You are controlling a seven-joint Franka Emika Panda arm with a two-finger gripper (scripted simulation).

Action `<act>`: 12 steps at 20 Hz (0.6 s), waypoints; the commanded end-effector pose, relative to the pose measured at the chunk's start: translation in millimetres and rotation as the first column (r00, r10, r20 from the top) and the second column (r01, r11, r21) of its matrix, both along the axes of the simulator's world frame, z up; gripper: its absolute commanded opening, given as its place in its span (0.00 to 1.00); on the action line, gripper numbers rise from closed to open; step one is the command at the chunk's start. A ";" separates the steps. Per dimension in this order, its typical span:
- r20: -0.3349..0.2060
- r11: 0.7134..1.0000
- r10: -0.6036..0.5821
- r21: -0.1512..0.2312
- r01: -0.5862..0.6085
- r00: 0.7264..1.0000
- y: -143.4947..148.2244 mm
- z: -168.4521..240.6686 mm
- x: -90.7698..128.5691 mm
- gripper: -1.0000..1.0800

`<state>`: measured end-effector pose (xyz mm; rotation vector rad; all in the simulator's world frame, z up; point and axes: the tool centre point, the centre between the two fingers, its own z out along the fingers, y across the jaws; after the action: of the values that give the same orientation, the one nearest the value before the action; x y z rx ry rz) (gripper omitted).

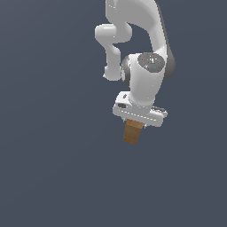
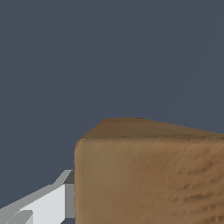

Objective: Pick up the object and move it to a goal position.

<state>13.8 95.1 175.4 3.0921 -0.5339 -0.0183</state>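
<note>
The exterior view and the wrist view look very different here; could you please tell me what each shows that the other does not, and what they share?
Only the exterior view shows the white arm reaching down from the top, with its gripper over the wooden block, whose lower part sticks out below it. Only the wrist view shows the block's wood grain up close and one grey-white gripper finger beside its side face. Both show the same brown block at the gripper, against a plain dark blue-grey background. Neither shows a goal marker.

no readable text, labels or numbers anywhere
</note>
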 end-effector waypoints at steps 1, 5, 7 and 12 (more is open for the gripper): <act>0.012 1.000 0.000 0.001 0.000 1.000 0.3 21.4 -7.1 0.00; 0.012 1.000 0.000 0.001 0.000 1.000 0.0 47.4 -22.9 0.00; 0.012 1.000 0.000 0.001 0.000 1.000 0.0 58.1 -29.3 0.00; 0.012 1.000 0.000 0.001 0.000 1.000 -0.1 77.6 -40.4 0.00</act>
<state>-25.2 94.8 243.0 3.0928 -0.5338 -0.0137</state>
